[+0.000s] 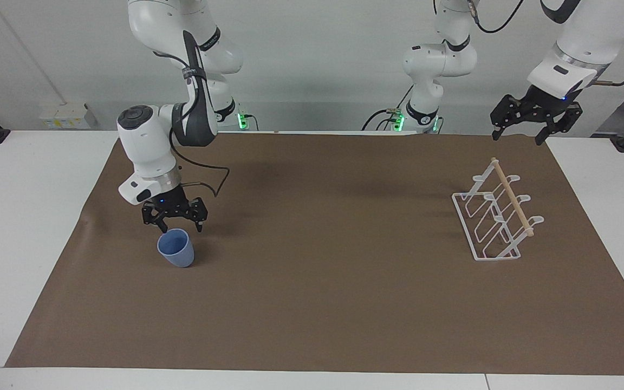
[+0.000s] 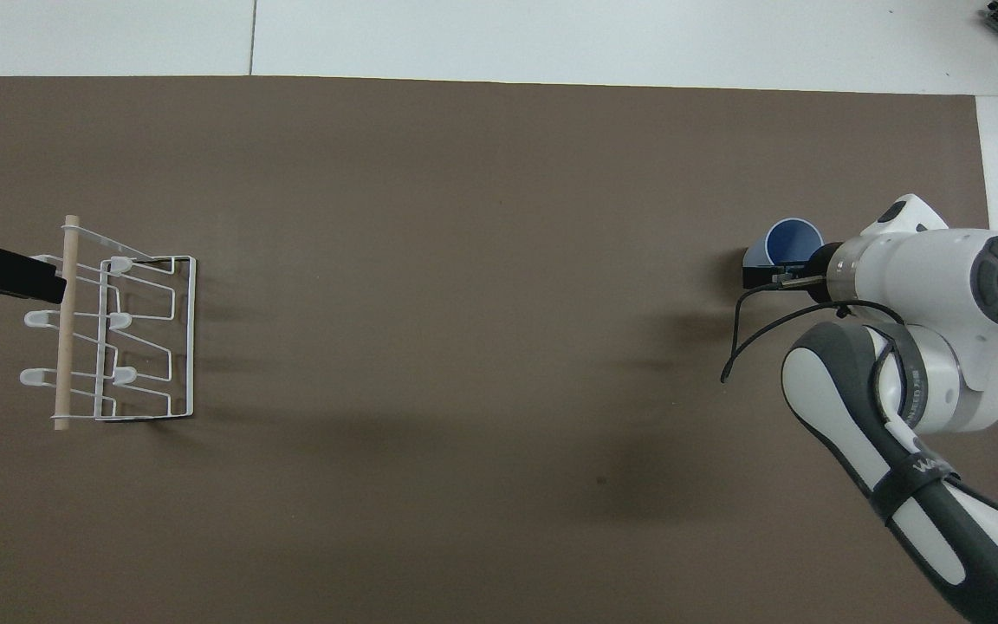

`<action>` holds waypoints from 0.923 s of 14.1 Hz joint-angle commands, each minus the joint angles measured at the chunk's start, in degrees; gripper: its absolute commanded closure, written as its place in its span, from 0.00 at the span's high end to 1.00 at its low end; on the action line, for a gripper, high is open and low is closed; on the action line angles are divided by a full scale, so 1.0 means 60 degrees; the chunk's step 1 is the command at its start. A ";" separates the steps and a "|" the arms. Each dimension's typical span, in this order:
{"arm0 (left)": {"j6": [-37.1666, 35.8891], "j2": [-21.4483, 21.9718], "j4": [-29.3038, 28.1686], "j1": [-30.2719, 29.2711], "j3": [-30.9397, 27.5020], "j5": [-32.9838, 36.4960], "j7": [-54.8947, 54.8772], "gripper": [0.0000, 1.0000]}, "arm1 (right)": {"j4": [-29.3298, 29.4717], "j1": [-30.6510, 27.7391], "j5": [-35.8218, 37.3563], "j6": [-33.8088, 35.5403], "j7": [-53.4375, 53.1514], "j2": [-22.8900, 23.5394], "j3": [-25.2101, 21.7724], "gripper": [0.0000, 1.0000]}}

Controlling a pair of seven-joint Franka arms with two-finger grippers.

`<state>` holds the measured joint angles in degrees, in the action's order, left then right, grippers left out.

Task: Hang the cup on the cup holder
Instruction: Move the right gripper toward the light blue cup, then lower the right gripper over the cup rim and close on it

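Facing view shows the left gripper (image 1: 520, 129) waiting with fingers spread wide, in the air over the table. Below it, on the brown mat (image 1: 312, 303), stands the cup holder (image 1: 499, 216). At the right arm's end, the right gripper (image 1: 176, 221) hangs wide apart just above the upright blue cup (image 1: 176, 247), not touching it.

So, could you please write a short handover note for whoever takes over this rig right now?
Right gripper: open, just above the cup's rim, nothing held.
Left gripper: open, waiting high above the cup holder.
Cup: upright on the brown mat, at the right arm's end.
Cup holder: empty, at the left arm's end.
Done: nothing yet. Left: grasp, carry across, hang.
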<state>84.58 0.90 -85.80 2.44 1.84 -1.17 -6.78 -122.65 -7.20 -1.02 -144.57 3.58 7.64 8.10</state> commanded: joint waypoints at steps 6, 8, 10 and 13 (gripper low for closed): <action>0.0156 0.0143 -0.0187 -0.0055 0.0016 0.0077 -0.0070 1.00 | -0.0126 -0.0046 0.0067 -0.1028 0.0150 0.0396 0.0042 1.00; 0.0113 0.0143 -0.0187 -0.0055 0.0016 0.0077 -0.0041 1.00 | -0.0066 -0.0046 0.0067 -0.0969 0.0150 0.0411 0.0042 1.00; 0.0068 0.0187 -0.0216 -0.0055 0.0016 0.0077 -0.0026 1.00 | 0.0050 -0.0046 0.0067 -0.0867 0.0164 0.0411 0.0042 1.00; 0.0054 0.0245 -0.0333 -0.0055 0.0016 0.0077 -0.0026 1.00 | 0.0430 -0.0046 0.0067 -0.0284 0.0165 0.0352 0.0056 1.00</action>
<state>84.55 0.90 -85.97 2.43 1.84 -1.17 -6.78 -122.61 -7.18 -1.00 -149.07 3.59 9.13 8.08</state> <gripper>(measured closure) 0.000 0.000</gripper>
